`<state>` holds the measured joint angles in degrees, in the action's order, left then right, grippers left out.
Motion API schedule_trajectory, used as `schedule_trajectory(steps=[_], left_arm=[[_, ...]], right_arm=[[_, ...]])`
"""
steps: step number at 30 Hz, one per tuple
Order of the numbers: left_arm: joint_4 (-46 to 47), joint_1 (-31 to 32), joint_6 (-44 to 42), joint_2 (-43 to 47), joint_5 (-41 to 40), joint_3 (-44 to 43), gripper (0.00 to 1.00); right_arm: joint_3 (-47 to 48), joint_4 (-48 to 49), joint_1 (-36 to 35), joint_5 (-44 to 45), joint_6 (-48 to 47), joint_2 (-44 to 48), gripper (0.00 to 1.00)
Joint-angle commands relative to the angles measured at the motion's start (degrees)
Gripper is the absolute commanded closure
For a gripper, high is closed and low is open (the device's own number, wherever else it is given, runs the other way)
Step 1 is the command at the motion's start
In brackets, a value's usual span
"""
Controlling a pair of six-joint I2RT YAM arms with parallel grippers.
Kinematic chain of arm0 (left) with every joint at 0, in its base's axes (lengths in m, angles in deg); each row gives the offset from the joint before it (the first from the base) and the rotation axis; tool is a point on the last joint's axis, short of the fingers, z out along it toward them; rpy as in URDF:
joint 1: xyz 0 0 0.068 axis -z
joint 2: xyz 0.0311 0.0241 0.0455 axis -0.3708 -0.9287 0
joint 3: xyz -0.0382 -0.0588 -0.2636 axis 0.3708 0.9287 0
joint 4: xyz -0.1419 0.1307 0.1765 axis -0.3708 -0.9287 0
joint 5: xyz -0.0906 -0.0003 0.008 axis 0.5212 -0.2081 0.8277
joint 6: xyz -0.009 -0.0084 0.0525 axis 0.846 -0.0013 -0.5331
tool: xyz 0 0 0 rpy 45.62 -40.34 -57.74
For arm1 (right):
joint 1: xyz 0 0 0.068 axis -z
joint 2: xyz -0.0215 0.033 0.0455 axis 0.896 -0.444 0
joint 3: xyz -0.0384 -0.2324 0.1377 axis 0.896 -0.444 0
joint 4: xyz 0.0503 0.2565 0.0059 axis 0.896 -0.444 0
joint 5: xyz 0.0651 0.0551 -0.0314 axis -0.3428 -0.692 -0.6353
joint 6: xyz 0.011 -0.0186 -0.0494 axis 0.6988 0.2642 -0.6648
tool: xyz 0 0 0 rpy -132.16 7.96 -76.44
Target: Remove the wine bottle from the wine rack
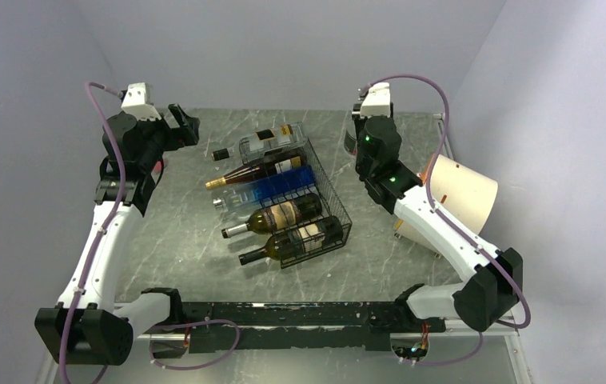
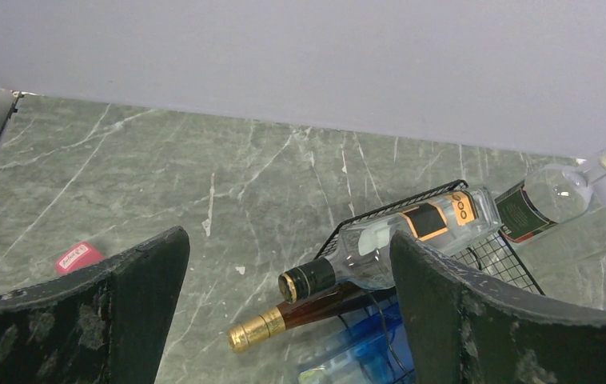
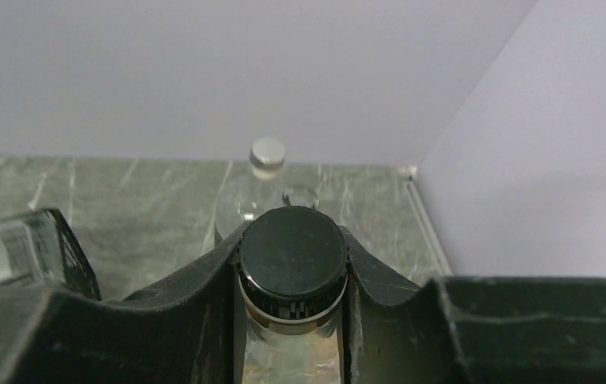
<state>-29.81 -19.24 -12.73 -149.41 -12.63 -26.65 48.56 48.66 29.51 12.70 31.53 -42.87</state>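
Wine bottle (image 3: 288, 352) in hand: the one with the black cap (image 3: 292, 260), located just off the far right corner of the wine rack (image 1: 330, 186), outside the wires.

Left: the left gripper (image 1: 184, 124) hovers off the rack's far left corner, fingers spread wide and empty, well apart from that bottle.

Centre: five racked bottles (image 1: 282, 214) lie side by side, necks pointing left.

Right: the right gripper (image 3: 292, 240) pinches the black cap between both fingers. The bottle hangs or stands directly below the claw, and its long axis appears near upright. The body is hidden, so table contact cannot be confirmed. A silver-capped clear bottle (image 3: 240, 204) stands just beyond it.

The right arm is the working arm. Clearance appears to lie rightward, away from the rack.
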Motion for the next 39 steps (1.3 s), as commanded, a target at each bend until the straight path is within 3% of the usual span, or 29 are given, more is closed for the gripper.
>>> schedule_trajectory(steps=[1,15,21,39], left_arm=[[1.51,0.46,0.33,-0.46,1.43,-0.29,0.01],[1.41,0.46,0.47,-1.00,1.59,-0.38,0.01],[1.24,0.46,0.46,-1.00,1.83,-0.49,0.01],[1.01,0.44,0.29,-1.40,1.58,-0.69,0.01]], right_arm=[[-1.12,3.16,3.41,-3.59,10.01,0.67,1.00],[-9.14,10.28,10.86,-3.65,21.06,-3.78,1.00],[-13.20,16.85,12.09,-2.66,20.74,-5.05,1.00],[-14.21,23.54,13.12,-2.59,20.55,-9.98,1.00]])
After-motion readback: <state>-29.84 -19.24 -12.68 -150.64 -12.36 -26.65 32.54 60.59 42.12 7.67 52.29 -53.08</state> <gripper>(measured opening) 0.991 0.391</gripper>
